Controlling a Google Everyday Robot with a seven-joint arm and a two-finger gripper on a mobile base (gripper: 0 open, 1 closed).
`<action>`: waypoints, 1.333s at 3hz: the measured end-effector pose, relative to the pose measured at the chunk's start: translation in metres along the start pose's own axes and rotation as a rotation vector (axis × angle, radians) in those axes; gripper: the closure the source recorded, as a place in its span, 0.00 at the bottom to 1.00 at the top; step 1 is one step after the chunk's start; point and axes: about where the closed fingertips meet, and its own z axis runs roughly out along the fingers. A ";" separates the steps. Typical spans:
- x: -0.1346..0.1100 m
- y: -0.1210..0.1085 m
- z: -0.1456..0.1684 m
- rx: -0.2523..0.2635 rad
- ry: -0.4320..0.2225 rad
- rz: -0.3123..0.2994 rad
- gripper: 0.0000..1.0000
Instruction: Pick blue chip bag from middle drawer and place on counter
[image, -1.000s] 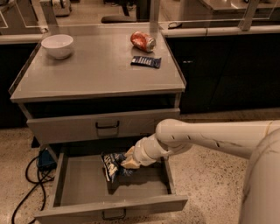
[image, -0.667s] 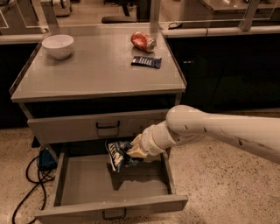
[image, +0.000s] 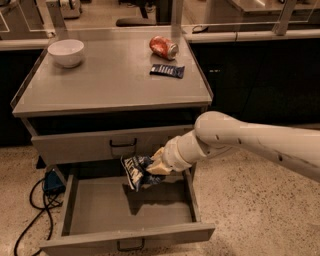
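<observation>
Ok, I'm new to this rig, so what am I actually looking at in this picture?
One camera looks down on a grey drawer cabinet from the front. The white tube entering from the right is the robot's arm. The gripper at its tip is clamped on the blue chip bag, which is lifted above the floor of the open middle drawer. On the counter lie a white bowl, a red can on its side and a small dark wrapper.
</observation>
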 end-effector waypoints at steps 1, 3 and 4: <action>-0.031 -0.028 -0.075 0.033 -0.029 -0.003 1.00; -0.088 -0.072 -0.176 0.107 -0.089 -0.054 1.00; -0.073 -0.063 -0.153 0.051 -0.103 0.007 1.00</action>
